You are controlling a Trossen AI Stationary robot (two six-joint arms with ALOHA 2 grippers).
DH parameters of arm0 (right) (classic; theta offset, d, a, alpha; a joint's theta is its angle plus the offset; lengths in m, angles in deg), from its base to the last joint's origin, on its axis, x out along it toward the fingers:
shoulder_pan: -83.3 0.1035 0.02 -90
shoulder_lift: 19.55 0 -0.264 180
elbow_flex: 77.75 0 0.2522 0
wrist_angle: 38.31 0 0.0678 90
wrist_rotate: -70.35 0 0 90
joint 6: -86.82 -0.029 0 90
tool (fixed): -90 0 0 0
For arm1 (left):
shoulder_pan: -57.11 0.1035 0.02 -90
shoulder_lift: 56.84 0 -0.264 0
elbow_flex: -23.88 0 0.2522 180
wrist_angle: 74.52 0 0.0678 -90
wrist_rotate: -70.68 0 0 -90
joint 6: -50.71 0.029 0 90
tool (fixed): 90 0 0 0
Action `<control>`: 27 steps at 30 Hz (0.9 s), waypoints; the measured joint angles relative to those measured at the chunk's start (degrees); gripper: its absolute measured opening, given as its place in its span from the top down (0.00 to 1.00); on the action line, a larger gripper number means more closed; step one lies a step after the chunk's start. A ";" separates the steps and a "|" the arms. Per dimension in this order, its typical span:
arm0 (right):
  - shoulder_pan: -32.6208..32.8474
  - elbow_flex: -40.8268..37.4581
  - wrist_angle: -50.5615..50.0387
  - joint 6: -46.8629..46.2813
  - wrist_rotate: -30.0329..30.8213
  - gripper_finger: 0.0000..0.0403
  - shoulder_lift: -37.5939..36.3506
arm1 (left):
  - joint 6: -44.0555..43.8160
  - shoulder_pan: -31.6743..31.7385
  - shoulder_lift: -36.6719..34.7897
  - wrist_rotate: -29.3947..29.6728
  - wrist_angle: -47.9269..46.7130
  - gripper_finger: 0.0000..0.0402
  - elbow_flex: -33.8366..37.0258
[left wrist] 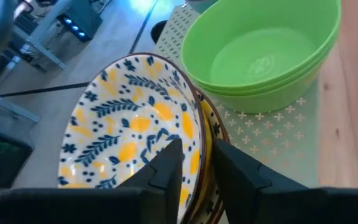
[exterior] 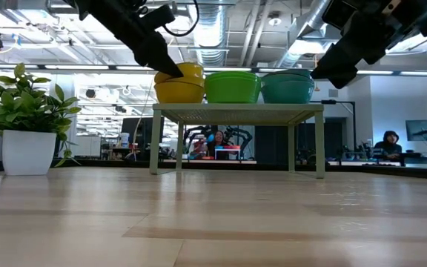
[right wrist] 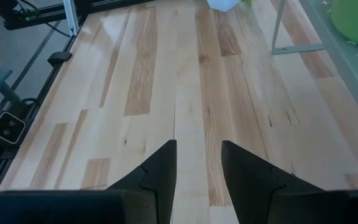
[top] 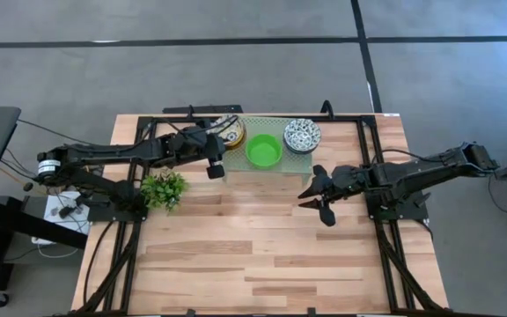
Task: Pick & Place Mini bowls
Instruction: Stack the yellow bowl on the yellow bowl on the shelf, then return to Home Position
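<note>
I see my left end effector (top: 223, 139) at the back of the wooden desk (top: 262, 255), up on the pale green perforated rack (top: 299, 163), where it is grasping the rim of the top yellow-and-blue floral mini bowl (left wrist: 129, 127). In the left wrist view one dark finger (left wrist: 166, 165) lies against the inside of that bowl and the other sits on the outer side of its wall, so the rim is pinched between them, and the bowl is tipped up on edge above another patterned bowl beneath it. In the low view this stack shows as a yellow-sided pile (exterior: 179, 83) at the left end of the rack top. Just beside it, in the middle of the rack, sits the stack of plain bright green mini bowls (top: 264, 151), nested one in another. At the right end stands the stack of white mini bowls with blue patterns (top: 302, 135), whose outsides look teal from the low camera. The three stacks stand in a row, close together. My right end effector (top: 317, 199) hangs over bare desk in front of the rack's right end, released, its fingers (right wrist: 160, 168) spread with only wood showing between them. A small leafy plant in a white pot (top: 164, 189) stands on the desk near the left arm, off to the left of the rack.
</note>
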 joint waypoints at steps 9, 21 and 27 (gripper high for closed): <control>0.00 0.02 0.00 0.00 -0.02 0.70 0.00 | 1.06 -3.39 -0.08 7.17 0.04 0.63 0.04; 0.00 0.02 0.00 0.02 0.05 0.70 0.00 | 3.80 -11.04 -0.61 17.09 1.09 0.50 -0.07; 0.02 0.07 -0.23 0.00 0.18 0.70 0.02 | 0.06 -17.12 -4.57 17.53 2.92 0.50 -0.17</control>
